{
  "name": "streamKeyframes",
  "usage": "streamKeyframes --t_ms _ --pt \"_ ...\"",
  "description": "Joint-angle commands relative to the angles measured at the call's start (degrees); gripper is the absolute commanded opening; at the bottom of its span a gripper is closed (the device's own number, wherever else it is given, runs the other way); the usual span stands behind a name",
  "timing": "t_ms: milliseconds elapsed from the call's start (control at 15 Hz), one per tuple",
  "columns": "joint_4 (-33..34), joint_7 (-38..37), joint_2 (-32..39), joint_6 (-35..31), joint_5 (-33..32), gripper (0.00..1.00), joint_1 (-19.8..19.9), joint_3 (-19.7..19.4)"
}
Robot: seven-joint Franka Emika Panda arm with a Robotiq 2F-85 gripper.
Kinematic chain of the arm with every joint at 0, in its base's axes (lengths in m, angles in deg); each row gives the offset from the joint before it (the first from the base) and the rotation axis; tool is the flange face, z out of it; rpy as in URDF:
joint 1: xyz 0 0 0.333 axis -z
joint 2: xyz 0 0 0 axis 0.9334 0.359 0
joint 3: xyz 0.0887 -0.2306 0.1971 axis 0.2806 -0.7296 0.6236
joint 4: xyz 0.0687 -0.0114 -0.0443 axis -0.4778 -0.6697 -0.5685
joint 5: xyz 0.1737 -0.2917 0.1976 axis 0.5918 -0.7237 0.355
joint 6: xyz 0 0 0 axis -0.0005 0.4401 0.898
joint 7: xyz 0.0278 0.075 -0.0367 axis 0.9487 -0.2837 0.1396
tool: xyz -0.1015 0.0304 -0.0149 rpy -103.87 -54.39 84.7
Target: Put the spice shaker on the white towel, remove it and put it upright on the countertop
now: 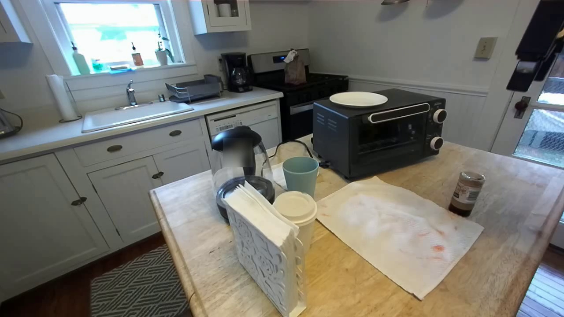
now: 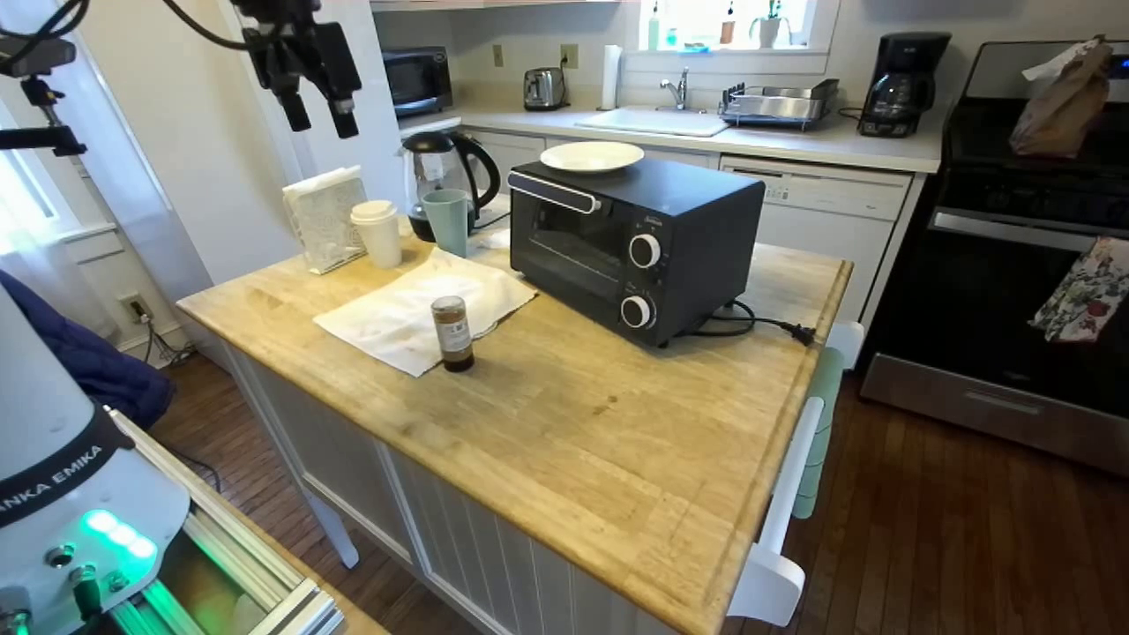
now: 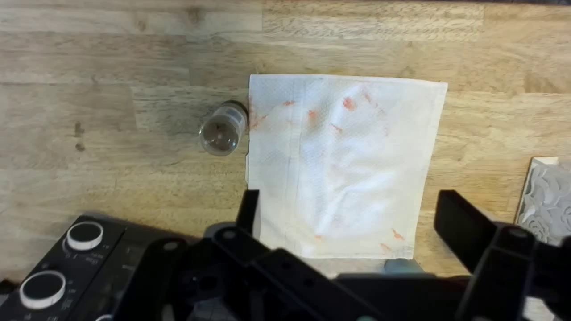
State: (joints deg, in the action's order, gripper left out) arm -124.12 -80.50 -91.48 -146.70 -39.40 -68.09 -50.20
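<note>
The spice shaker [image 1: 467, 193] is a small clear jar with dark reddish-brown contents. It stands on end, dark end down, on the countertop [image 1: 520, 193], just off the towel's edge. It also shows in an exterior view [image 2: 453, 333] and in the wrist view [image 3: 224, 128]. The white towel [image 1: 396, 229] lies flat and wrinkled with pinkish-orange stains; it also shows in the wrist view [image 3: 357, 156]. My gripper [image 2: 322, 122] is high above the countertop. In the wrist view its fingers [image 3: 349, 198] are wide apart with nothing between them. The shaker is left of both fingers there.
A black toaster oven [image 2: 635, 247] with a white plate [image 2: 591, 157] on top stands beside the towel. A teal mug [image 1: 301, 176], a white paper cup [image 1: 297, 209], a glass kettle [image 1: 240, 171] and a patterned napkin box [image 1: 269, 259] stand along the towel's other side.
</note>
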Motion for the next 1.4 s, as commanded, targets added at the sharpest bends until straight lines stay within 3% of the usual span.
streamKeyframes --t_ms 0,267,600,1000,1333 --pt "3.35 3.48 11.62 -2.59 5.03 1.00 -0.09 -4.17" --pt "3.76 6.62 19.99 -7.82 11.04 1.00 -0.17 -6.34" --pt "4.27 6.21 28.73 -14.10 14.69 1.00 1.13 -5.92" --pt "5.60 -2.37 32.79 -16.80 9.31 1.00 5.94 -5.69" --pt "7.60 -10.55 36.13 -14.89 1.33 1.00 8.04 -5.18"
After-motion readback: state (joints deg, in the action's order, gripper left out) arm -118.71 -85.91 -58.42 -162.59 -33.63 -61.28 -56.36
